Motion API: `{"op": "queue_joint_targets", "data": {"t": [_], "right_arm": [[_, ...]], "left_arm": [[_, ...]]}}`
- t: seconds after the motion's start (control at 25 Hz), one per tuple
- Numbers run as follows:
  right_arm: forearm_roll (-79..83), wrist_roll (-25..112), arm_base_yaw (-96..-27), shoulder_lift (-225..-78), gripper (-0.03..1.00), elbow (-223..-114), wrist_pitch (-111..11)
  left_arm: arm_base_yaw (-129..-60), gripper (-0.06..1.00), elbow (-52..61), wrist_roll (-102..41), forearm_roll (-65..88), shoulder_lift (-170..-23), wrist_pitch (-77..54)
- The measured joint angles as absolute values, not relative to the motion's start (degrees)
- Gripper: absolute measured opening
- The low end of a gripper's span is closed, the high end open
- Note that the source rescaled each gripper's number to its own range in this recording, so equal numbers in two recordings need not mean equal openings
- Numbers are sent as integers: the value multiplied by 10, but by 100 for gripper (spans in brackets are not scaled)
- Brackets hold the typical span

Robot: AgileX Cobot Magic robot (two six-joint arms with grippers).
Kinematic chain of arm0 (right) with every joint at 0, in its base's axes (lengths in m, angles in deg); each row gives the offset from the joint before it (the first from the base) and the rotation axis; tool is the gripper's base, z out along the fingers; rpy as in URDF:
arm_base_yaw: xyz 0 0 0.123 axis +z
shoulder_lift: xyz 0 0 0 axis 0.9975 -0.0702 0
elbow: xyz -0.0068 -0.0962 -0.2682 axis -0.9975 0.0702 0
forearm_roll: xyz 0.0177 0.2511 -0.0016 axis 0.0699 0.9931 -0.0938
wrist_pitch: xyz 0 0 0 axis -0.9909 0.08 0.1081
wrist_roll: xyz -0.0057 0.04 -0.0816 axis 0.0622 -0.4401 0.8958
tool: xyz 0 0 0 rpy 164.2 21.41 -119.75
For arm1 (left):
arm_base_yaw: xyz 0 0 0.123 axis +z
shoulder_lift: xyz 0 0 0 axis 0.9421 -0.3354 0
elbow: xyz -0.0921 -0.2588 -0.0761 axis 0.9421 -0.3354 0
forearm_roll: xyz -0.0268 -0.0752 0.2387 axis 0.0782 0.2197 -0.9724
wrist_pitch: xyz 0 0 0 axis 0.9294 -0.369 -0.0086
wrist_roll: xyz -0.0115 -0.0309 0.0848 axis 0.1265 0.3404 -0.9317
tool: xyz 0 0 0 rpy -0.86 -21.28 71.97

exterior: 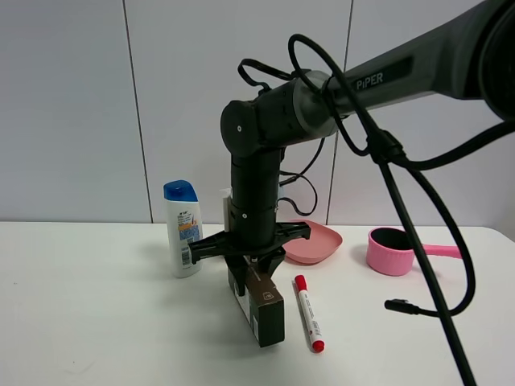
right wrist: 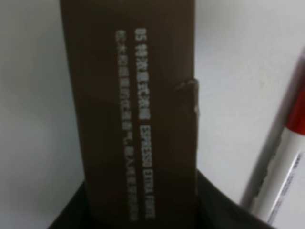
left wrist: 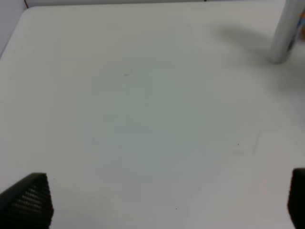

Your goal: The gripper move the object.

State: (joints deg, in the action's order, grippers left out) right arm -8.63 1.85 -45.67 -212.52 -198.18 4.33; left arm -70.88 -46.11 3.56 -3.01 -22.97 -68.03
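Note:
The object is a long dark brown carton (exterior: 265,310) with white print, lying on the white table (exterior: 96,322) in the middle of the exterior view. My right gripper (exterior: 253,261) reaches across from the right and comes down on the carton's far end. In the right wrist view the carton (right wrist: 133,119) runs out from between the dark fingers of the gripper (right wrist: 143,214), which are shut on it. My left gripper (left wrist: 162,200) is open and empty over bare table; only its two fingertips (left wrist: 28,200) show. It is out of the exterior view.
A red-capped white marker (exterior: 308,314) lies just right of the carton, also in the right wrist view (right wrist: 286,157). A white shampoo bottle (exterior: 183,229) stands to its left. A pink dish (exterior: 314,241) and pink scoop (exterior: 392,251) sit behind right. Black cables (exterior: 418,265) hang down.

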Motion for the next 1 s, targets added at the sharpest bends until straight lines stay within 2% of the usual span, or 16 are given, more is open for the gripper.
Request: {"op": "queue_joint_targets", "data": {"t": [0.08,0.12,0.16,0.24,0.36,0.44,0.6,1.0], "right_arm": [[-86,32,-457,-2125,3,-1982,54],[-86,35,-457,-2125,8,-1982,58],[-86,35,-457,-2125,8,-1982,58],[-86,37,-457,-2125,32,-1982,66],[-86,39,-457,-2124,74,-1982,62],[-86,37,-457,-2121,86,-1982,54],[-77,33,-457,-2098,93,-1982,49],[-156,35,-457,-1924,93,-1982,69]], "left_arm": [[-709,100,-461,36,-30,-230,-680],[-709,100,-461,36,-30,-230,-680],[-709,100,-461,36,-30,-230,-680],[-709,100,-461,36,-30,-230,-680],[-709,100,-461,36,-30,-230,-680],[-709,100,-461,36,-30,-230,-680],[-709,100,-461,36,-30,-230,-680],[-709,100,-461,36,-30,-230,-680]]}}
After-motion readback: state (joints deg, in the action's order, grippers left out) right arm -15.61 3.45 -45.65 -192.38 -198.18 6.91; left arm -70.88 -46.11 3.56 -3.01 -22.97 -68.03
